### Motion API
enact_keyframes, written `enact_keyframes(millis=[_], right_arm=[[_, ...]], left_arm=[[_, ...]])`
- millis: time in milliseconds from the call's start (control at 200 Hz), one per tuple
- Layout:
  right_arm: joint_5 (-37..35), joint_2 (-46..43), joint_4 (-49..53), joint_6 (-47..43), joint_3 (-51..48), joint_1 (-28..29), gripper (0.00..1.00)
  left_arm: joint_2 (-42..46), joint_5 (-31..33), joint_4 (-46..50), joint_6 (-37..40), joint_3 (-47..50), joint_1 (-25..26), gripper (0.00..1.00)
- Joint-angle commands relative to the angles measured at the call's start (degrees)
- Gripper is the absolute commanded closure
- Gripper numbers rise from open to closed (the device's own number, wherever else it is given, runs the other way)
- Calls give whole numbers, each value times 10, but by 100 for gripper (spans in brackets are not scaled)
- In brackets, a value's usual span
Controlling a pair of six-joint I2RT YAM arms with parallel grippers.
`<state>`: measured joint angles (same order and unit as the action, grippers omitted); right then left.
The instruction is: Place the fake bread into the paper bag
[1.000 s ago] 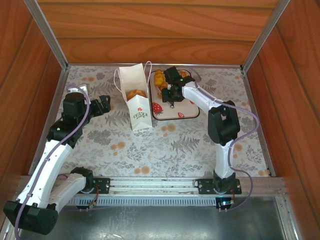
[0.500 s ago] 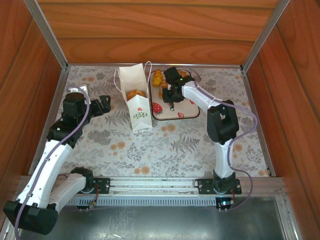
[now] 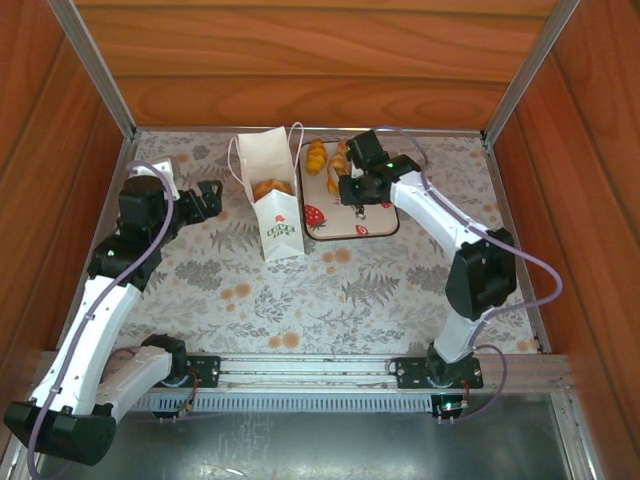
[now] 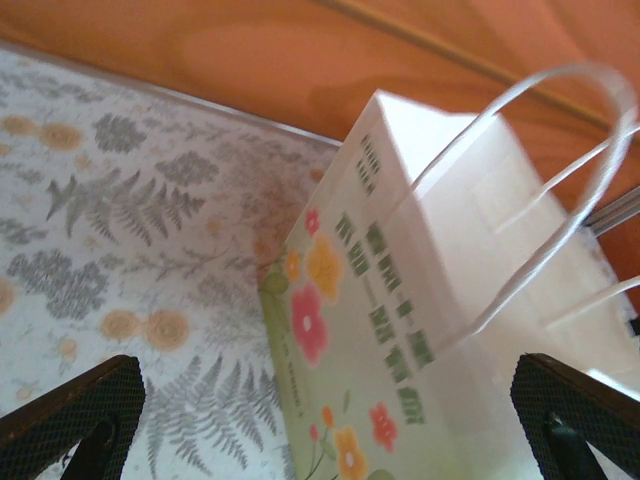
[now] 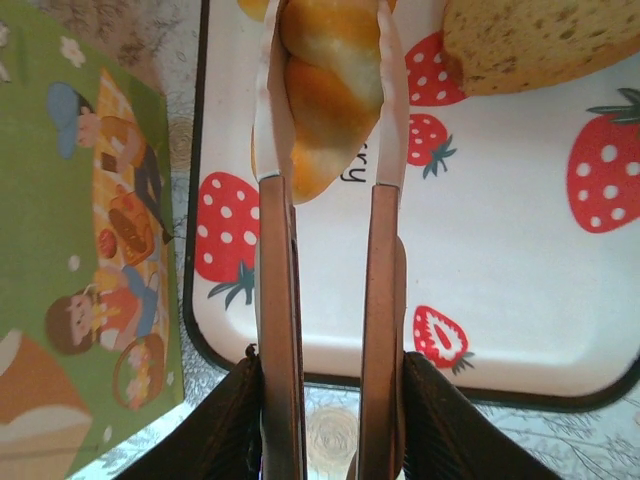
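- My right claw is clamped on tongs that hold a golden pastry over the strawberry tray; I judge this the pickup step.
- The paper bag stands at the tray's 9 o'clock, with my left claw spread wide beside it.
- Next: swing toward 9 o'clock, release over the bag's mouth.

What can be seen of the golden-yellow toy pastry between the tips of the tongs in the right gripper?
The golden-yellow toy pastry looks like glossy moulded plastic, with rounded twisted lobes and paler cream seams, like a small croissant. It lies lengthwise in the right gripper's tongs, whose pale tips press on both its sides. One tapered end points toward the wrist. Below it is the white strawberry-print tray; contact with the tray cannot be told.
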<state>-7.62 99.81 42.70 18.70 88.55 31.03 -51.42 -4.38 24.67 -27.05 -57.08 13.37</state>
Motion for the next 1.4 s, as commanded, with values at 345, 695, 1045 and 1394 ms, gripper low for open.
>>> enact_keyframes(millis=[345, 695, 1045, 1394], right_arm=[[-20, -201, 90, -63, 20, -1, 69], [-27, -258, 159, -97, 133, 20, 69], [-38, -218, 183, -130, 255, 98, 69], [-14, -148, 158, -128, 328, 174, 69]], left_arm=[[-133, -118, 12, 15, -163, -5, 19], [-207, -100, 53, 77, -248, -5, 56], [-237, -165, 78, 96, -263, -15, 63], [-212, -90, 93, 107, -248, -16, 98]])
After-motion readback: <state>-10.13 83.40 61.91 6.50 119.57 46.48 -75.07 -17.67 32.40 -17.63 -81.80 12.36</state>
